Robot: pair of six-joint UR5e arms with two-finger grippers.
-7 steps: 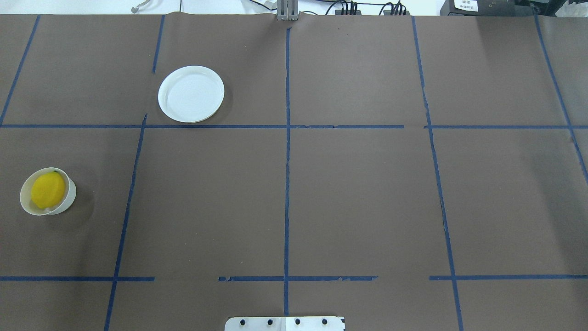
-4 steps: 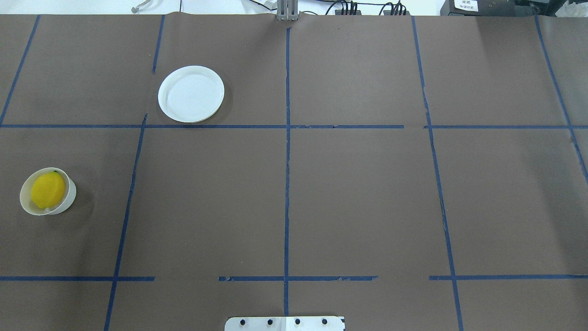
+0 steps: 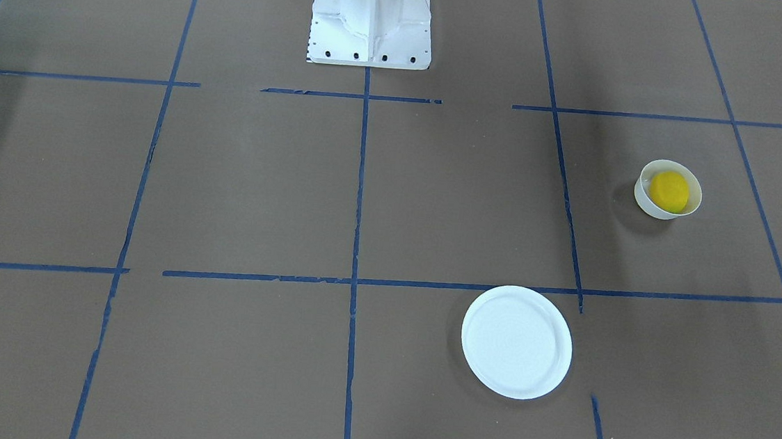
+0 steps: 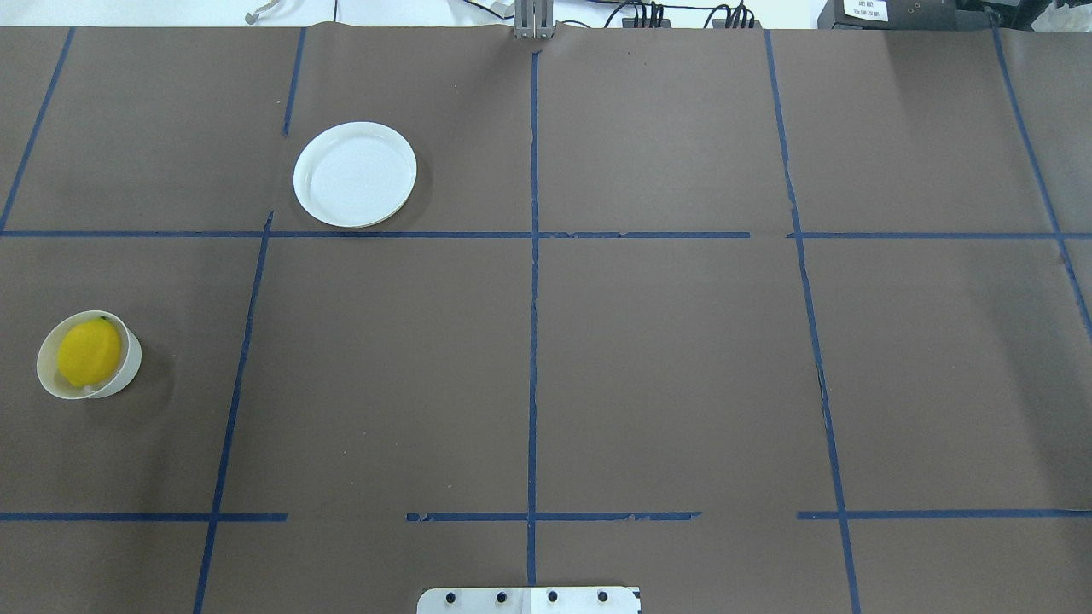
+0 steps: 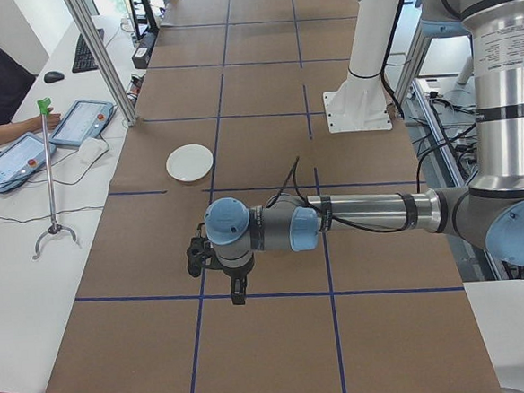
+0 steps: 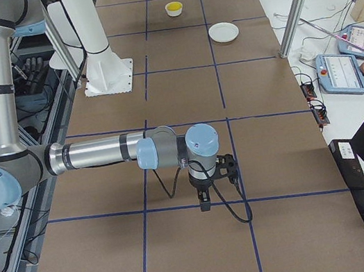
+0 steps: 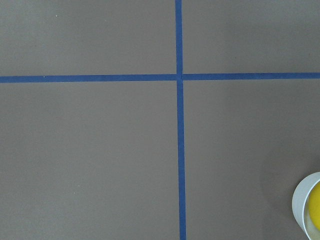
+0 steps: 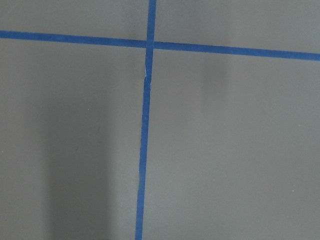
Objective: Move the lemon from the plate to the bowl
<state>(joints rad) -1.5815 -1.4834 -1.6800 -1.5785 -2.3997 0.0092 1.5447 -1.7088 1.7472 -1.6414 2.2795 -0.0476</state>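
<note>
The yellow lemon (image 4: pixel 89 352) lies inside the small white bowl (image 4: pixel 130 368) at the table's left side; both also show in the front view, lemon (image 3: pixel 669 190) in bowl (image 3: pixel 644 197). The flat white plate (image 4: pixel 355 174) is empty, farther back; it also shows in the front view (image 3: pixel 516 342). The left wrist view catches the bowl's rim (image 7: pixel 301 200) and a bit of the lemon (image 7: pixel 316 212) at its lower right corner. My left gripper (image 5: pixel 237 291) and right gripper (image 6: pixel 204 201) show only in the side views, above bare table; I cannot tell if they are open or shut.
Brown paper with blue tape lines covers the table. The robot's white base (image 3: pixel 370 19) stands at the table's near edge. Operators' tablets (image 5: pixel 81 122) and a stand (image 5: pixel 49 175) are on a side desk beyond the table.
</note>
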